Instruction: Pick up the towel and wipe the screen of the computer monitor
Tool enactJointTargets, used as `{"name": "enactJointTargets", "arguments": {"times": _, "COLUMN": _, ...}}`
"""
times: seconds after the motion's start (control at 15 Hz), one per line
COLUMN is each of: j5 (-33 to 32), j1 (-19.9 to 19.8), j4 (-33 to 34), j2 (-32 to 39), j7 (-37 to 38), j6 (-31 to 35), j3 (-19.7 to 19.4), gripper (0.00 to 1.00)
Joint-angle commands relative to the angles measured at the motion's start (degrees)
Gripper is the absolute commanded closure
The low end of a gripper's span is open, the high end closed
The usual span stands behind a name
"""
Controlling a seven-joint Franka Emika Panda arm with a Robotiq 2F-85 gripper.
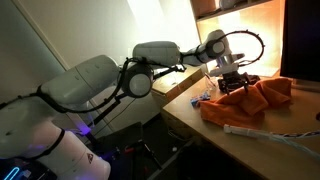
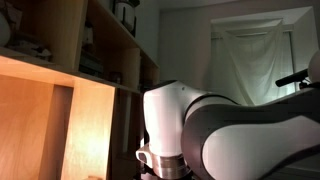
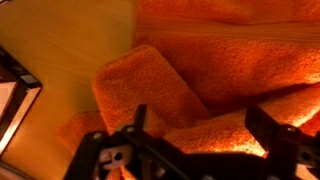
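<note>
Arm [image 1: 100, 80]: white, jointed, stretched forward from base, elbow bent. Wrist [image 1: 212, 45]: turned downward. Tool [image 1: 229, 80]: pointed down, jaws spread wide. Fingers [image 3: 262, 122]: dark, two, well apart in wrist view.

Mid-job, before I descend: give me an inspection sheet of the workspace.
Surface: wooden desk, bare at its near edge.
Job's things: orange towel crumpled on the desk; computer monitor dark, mostly cut off at frame edge.
Clutter: small bluish item beside the towel, too small to identify.
End effector: open, above the towel, holding nothing.
Cables: black cable looping over the wrist; white cord on the desk before the towel.
Surroundings: wooden shelves, pale curtain.
</note>
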Motion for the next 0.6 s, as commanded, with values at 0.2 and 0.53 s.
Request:
{"name": "enactJointTargets", "arguments": {"times": 0.2, "j5": 0.07, "j1": 0.39, "j4": 0.29, "j2": 0.03, "j7": 0.74, "j6": -1.24, "j3": -1.29, "gripper": 0.00}}
{"name": "enactJointTargets", "arguments": {"times": 0.53, "j5": 0.48, "j1": 0.08, "j4": 0.30, "j2": 0.03, "j7": -2.30, "j6": 6.76, "j3": -0.10, "gripper": 0.00}}
